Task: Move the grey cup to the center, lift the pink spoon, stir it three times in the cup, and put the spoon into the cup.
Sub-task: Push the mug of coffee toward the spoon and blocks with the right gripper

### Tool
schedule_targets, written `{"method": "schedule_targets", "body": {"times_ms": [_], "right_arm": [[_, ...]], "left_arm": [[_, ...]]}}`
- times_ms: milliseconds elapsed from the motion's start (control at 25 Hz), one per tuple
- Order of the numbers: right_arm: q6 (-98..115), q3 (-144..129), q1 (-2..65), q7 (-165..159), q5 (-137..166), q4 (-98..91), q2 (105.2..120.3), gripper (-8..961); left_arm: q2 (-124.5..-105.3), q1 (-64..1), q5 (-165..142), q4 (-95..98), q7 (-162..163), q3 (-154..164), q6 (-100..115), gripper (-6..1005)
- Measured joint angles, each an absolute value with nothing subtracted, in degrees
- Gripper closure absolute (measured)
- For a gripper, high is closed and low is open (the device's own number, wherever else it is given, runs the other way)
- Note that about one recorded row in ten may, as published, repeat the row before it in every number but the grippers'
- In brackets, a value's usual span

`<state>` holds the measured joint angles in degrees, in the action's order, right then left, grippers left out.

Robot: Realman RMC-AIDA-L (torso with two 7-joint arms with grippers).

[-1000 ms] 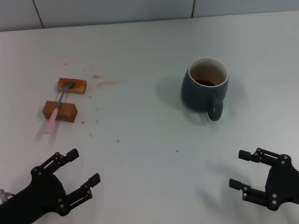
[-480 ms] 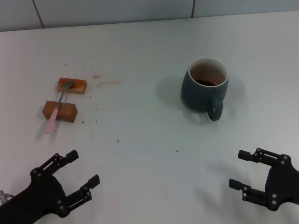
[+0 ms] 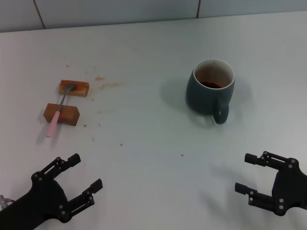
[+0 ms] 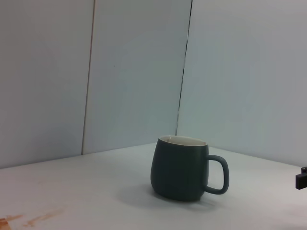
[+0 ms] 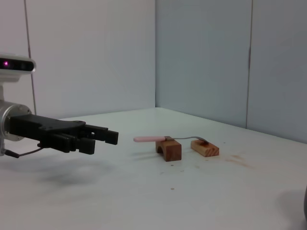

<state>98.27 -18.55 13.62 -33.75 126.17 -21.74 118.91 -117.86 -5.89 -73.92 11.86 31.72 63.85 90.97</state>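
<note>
While both pincers (image 3: 87, 173) (image 3: 248, 173) gape, pink spoon (image 3: 59, 109) lengthwise across two blocks (image 3: 61, 114), handle nearward.

The grey cup (image 3: 211, 87) is dark slate-grey with a pale rim and brown-stained inside, the pink spoon (image 3: 58, 109) has a grey metal bowl and pink handle, the 2 wooden blocks (image 3: 61, 114) are orange-brown, the table (image 3: 144, 158) is white with brownish smears, and both grippers are black.

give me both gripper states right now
Left gripper: open, holding nothing, low at the table's near left.
Right gripper: open, holding nothing, near right, short of the grey cup.
</note>
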Motion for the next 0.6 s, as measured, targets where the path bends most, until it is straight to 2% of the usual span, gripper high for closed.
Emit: {"method": "schedule_targets", "body": {"times_ms": [600], "right_arm": [[97.68,-11.13,13.73,-33.73,119.33,-19.71,118.74,382]], "left_arm": [[-117.86,-6.15,-73.91,11.86,31.72,63.61,91.04,210]]}}
